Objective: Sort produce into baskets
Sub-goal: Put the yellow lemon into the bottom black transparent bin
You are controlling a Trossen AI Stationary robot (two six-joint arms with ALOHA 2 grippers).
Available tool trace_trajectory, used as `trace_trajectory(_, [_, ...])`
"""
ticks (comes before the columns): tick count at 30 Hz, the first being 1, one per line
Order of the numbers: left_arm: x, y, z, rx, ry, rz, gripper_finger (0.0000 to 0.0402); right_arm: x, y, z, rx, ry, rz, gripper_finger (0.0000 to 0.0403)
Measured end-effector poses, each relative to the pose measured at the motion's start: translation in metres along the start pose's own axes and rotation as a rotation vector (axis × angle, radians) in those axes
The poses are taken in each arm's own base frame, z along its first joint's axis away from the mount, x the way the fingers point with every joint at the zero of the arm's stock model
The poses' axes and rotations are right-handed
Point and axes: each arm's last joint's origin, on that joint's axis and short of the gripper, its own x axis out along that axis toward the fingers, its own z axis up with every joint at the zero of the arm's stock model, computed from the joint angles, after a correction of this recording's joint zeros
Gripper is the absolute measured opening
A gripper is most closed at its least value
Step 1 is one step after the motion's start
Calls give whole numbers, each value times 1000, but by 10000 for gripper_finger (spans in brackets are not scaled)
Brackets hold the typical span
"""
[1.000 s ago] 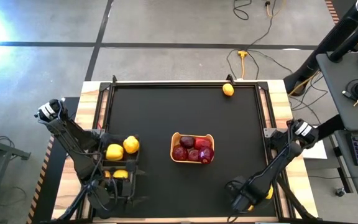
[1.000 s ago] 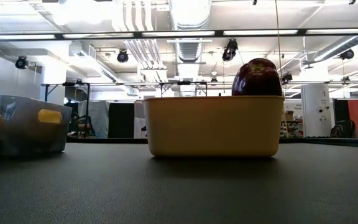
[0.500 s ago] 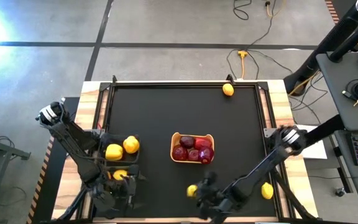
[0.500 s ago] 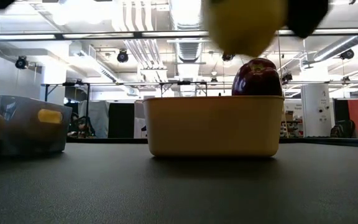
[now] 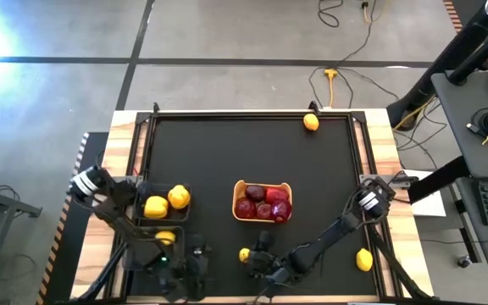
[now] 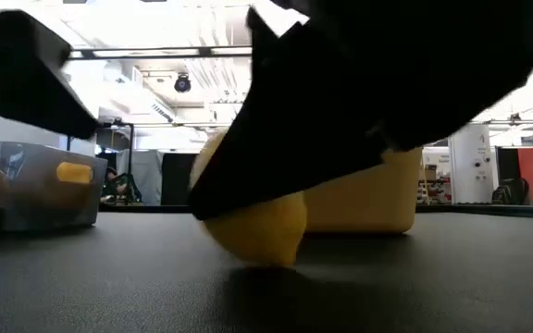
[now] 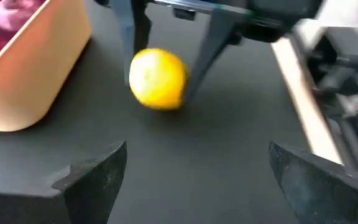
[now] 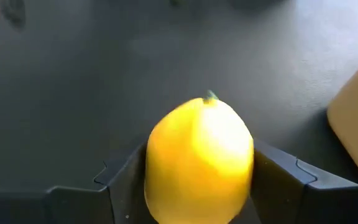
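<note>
Flanking smooth oval lemon: fingers.

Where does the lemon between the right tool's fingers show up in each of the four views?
High view: lemon near the table's front edge, below and left of the tan tray.
Low view: lemon held just above the mat at centre, under the dark right tool.
Left wrist view: lemon upper centre, between that tool's fingers.
Right wrist view: lemon bottom centre.
Shared landmark: the tan tray, seen beside it in all four.
</note>
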Motion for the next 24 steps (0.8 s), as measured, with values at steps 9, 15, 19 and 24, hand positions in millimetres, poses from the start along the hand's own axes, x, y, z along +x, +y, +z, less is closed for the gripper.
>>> trace_trajectory(9, [35, 19, 5, -50, 29, 104, 372, 2, 2, -4, -3, 22, 24, 287])
trace_trajectory(15, [41, 20, 11, 42, 25, 34, 372, 2, 1, -4, -7, 23, 23, 318])
trace_trajectory(19, [46, 22, 19, 90, 5, -33, 372, 2, 3, -6, -14, 70, 79, 328])
trace_trajectory(24, [52, 29, 25, 113, -6, -42, 372, 0, 2, -7, 3, 128, 116, 326])
